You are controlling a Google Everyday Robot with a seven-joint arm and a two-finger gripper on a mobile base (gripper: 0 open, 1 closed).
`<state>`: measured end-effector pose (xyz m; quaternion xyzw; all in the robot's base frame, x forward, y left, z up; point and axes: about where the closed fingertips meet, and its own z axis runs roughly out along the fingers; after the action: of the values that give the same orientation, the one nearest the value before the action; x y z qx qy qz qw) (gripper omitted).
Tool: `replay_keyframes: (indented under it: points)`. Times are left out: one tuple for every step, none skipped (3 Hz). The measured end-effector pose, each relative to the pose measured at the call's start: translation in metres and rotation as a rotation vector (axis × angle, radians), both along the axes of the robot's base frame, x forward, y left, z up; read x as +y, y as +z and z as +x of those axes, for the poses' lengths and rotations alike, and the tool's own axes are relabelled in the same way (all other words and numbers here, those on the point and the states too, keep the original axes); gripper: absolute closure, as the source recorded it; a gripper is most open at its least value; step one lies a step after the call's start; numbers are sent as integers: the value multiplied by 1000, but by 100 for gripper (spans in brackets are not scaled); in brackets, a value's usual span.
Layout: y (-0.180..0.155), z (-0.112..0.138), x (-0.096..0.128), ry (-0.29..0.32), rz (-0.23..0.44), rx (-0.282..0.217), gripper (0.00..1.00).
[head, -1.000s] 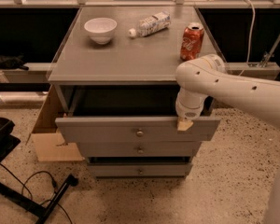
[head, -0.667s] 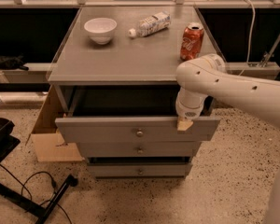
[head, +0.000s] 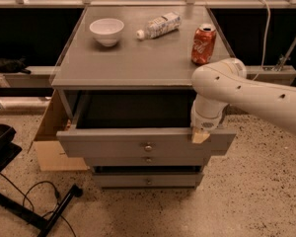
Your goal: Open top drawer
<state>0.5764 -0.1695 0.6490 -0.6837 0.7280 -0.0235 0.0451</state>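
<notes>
The top drawer [head: 113, 142] is the widest grey front, with one small round metal knob [head: 148, 147]. It stands pulled out from the grey cabinet, its dark box open beneath the cabinet top. Two narrower grey drawers [head: 148, 180] sit below it, the bottom one slightly open. My gripper [head: 201, 135] hangs from the white arm [head: 246, 93] at the drawer front's upper right edge, a tan fingertip against the top rim.
On the cabinet top [head: 133, 58] stand a white bowl [head: 106, 31], a lying plastic bottle [head: 158, 25] and a red soda can [head: 203, 44]. A cardboard piece [head: 52, 142] leans at the cabinet's left. A black stand and cables [head: 24, 201] lie on the floor at left.
</notes>
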Motion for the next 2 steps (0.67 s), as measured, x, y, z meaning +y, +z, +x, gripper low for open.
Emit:
replay_keyframes:
  points:
    - [1,0,0,0,0,0,100]
    - [4,-11,-4,-1,4,11,100]
